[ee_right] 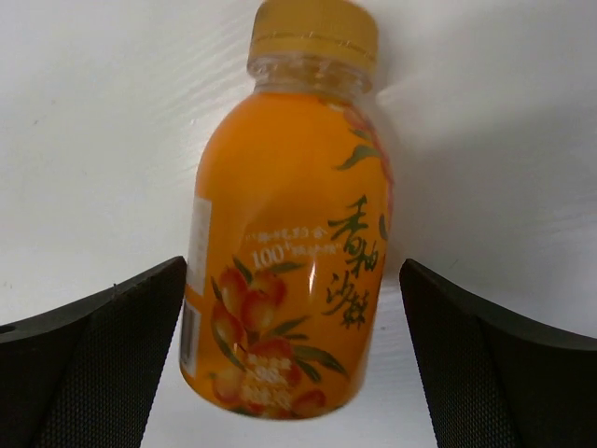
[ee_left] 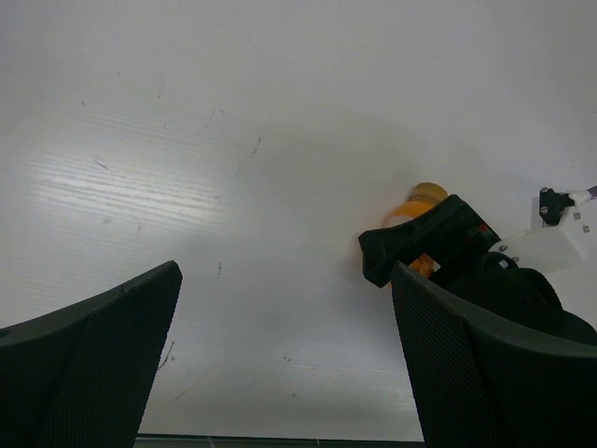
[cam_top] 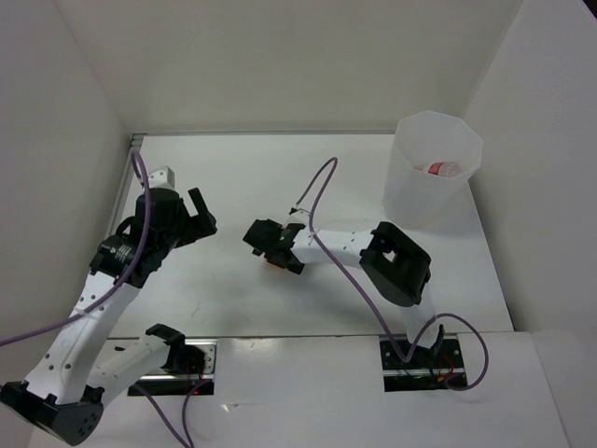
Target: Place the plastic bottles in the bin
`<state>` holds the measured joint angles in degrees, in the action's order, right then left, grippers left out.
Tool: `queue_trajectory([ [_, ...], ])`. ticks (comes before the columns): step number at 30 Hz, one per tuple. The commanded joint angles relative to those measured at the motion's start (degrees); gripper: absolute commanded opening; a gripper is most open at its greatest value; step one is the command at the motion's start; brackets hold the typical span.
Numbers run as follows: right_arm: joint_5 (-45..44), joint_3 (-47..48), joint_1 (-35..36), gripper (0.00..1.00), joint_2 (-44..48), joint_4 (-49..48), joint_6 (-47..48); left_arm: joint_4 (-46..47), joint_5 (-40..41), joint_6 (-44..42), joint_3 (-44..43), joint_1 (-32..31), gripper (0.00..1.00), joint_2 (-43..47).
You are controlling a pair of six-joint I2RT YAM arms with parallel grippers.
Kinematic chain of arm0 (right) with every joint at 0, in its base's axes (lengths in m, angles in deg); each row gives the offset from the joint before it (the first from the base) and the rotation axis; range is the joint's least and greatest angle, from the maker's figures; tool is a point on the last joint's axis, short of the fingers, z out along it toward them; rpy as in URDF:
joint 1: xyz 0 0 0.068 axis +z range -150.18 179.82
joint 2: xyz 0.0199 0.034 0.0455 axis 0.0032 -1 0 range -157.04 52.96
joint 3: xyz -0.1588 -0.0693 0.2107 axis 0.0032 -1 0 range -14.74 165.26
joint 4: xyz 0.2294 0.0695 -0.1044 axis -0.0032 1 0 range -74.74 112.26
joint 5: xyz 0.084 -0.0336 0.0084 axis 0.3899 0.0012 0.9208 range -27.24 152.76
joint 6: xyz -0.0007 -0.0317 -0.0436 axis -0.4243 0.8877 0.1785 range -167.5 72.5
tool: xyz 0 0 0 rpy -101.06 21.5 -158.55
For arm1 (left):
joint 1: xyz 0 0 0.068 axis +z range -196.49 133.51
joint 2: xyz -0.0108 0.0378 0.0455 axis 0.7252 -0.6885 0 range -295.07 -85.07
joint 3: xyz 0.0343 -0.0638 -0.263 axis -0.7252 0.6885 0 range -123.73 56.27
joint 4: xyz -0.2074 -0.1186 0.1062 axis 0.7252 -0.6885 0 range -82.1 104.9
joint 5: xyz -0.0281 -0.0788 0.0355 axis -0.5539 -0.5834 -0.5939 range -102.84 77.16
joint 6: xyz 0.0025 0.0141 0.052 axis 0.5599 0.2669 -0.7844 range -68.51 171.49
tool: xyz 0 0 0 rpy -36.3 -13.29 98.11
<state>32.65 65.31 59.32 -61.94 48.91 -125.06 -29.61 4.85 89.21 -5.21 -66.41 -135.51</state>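
- The right pincer [ee_right: 291,271] is spread wide, with its two black fingers [ee_right: 93,359] on either side of an orange bottle [ee_right: 289,233]. There is a gap on each side, so neither finger touches it.
- The orange bottle has a yellow cap that points away from the pincer, and a label with fruit pictures and printed characters faces the wrist camera.
- In the top view this right pincer [cam_top: 273,245] sits low near the middle of the white surface [cam_top: 280,177], and only a sliver of the orange bottle [cam_top: 270,263] shows under it.
- The left pincer [ee_left: 284,275] is also spread wide and holds nothing. Only bare surface lies between its fingers, and the orange bottle [ee_left: 424,201] is off to its right.
- From above, the left pincer [cam_top: 198,217] is on the left side, well apart from the right one.
- The bin [cam_top: 415,191] stands at the far right corner of the surface, and a clear bottle with a red label [cam_top: 440,169] lies inside it.
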Motion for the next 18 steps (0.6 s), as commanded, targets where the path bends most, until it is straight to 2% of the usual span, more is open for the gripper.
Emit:
queue_trajectory([
  [1,-3.9,-0.6,-1.7,1.0,-0.4,-1.5,-0.6,1.6,-0.7,-0.7,1.0,0.2,1.0,0.7],
  [6,-5.0,-0.6,-4.0,1.0,-0.9,-5.2,2.8,1.6,-1.3,-1.2,1.0,0.2,1.0,1.3],
  [9,-5.0,0.5,-4.5,0.96,-2.5,-5.2,4.3,1.6,-1.3,-1.2,1.0,0.2,1.0,1.3],
  [12,-4.5,-0.1,-4.5,0.72,-2.5,-5.7,4.3,1.6,-0.6,-1.2,1.0,0.2,1.0,1.9],
  [13,-3.9,-0.9,-4.5,0.58,-2.5,-5.7,4.3,1.6,-0.6,-1.2,1.0,0.2,1.0,1.9],
  [14,-3.9,-0.9,-4.5,0.52,-1.7,-5.7,4.3,1.6,-0.1,-1.2,1.0,0.2,1.0,1.9],
  [18,-4.4,-3.8,-4.5,0.5,3.3,-5.7,4.6,1.6,-0.1,-1.2,1.5,0.2,1.0,1.9],
])
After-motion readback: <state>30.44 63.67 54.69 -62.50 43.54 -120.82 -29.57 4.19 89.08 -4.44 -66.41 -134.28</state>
